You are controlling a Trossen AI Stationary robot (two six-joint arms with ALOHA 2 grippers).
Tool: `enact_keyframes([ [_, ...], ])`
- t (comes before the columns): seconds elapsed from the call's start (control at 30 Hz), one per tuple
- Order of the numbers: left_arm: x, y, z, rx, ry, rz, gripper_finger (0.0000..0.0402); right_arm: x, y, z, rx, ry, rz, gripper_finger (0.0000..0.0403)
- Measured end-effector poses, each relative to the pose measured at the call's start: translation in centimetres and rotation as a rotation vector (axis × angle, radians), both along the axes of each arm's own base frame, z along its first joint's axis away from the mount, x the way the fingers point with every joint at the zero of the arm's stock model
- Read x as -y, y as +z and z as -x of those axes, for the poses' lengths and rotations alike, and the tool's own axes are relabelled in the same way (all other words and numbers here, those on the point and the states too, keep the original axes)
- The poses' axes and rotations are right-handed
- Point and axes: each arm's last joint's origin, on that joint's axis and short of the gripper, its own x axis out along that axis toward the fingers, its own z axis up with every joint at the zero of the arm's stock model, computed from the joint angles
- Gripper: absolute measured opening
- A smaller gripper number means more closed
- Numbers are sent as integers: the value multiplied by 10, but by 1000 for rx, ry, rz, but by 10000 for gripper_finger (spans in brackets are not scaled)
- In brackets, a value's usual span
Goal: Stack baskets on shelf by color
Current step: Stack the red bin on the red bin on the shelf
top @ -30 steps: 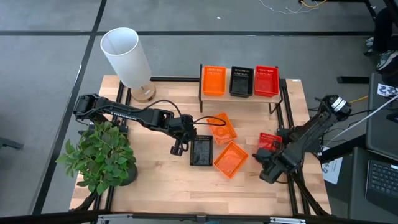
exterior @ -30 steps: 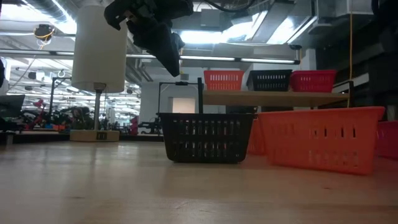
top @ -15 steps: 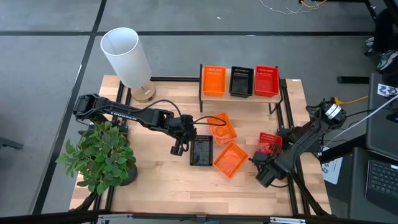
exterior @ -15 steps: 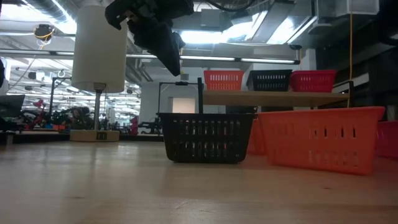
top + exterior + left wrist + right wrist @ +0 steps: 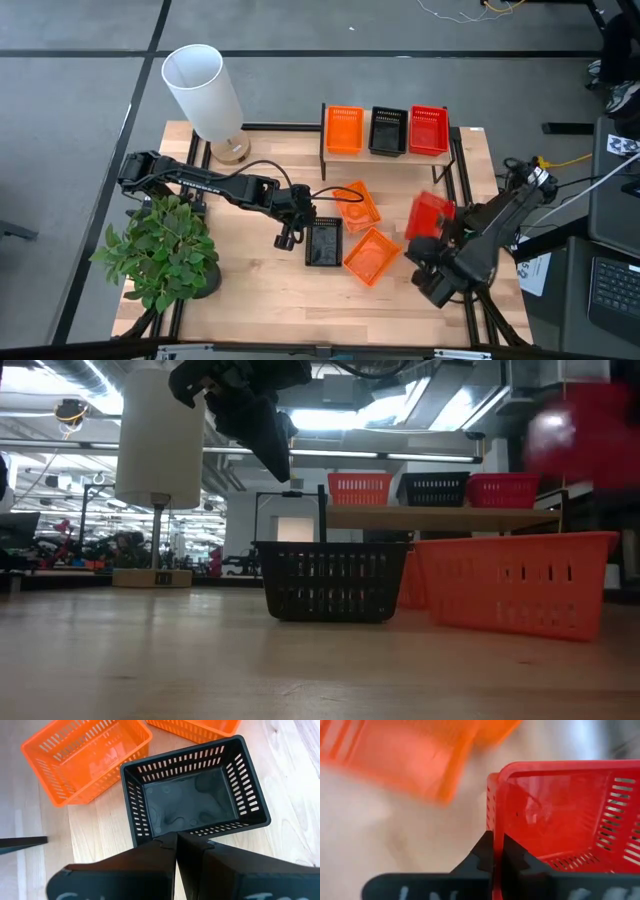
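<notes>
Right fingers (image 5: 495, 851) pinch the red basket's (image 5: 430, 214) rim at 7 o'clock; light, probably flexible mesh. Left fingers (image 5: 176, 845) clenched empty.

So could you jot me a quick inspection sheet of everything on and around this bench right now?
Surface: wooden table, bare wood at the near edge.
Job's things: shelf carries one orange, one black, one red basket; loose on the table are a black basket and two orange baskets; a red basket is lifted off the table.
Clutter: white lamp; potted plant.
Grippers: left gripper hovers beside the black basket, jaws shut, empty; right gripper is clamped on the red basket's wall.
Cables: black cable looping by the orange baskets.
Surroundings: grey floor, a desk at the right.
</notes>
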Motion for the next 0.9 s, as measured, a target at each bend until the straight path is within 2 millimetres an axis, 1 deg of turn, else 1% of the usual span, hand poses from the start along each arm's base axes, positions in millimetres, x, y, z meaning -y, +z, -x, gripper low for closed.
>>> enact_keyframes([
  [0.07,0,0,0,0,-1,0,0,2,18,-3,125,75,79,2],
  [0.13,0,0,0,0,0,-1,0,11,35,-3,206,158,152,2],
  [0.23,0,0,0,-1,-1,-1,0,33,55,-2,304,147,224,2],
  [0.37,0,0,0,0,-2,-1,0,70,76,6,346,132,304,1],
  [0.47,-1,0,0,4,-14,-13,0,100,90,17,340,116,366,1],
  [0.53,-1,0,0,6,-32,-28,0,121,100,28,334,92,413,1],
  [0.67,-2,1,-1,12,-63,-54,0,158,119,48,277,13,445,1],
  [0.77,-4,1,-1,13,-51,-50,0,176,132,55,220,-13,412,0],
  [0.9,-8,1,-2,13,-33,-45,0,191,143,55,140,29,390,0],
])
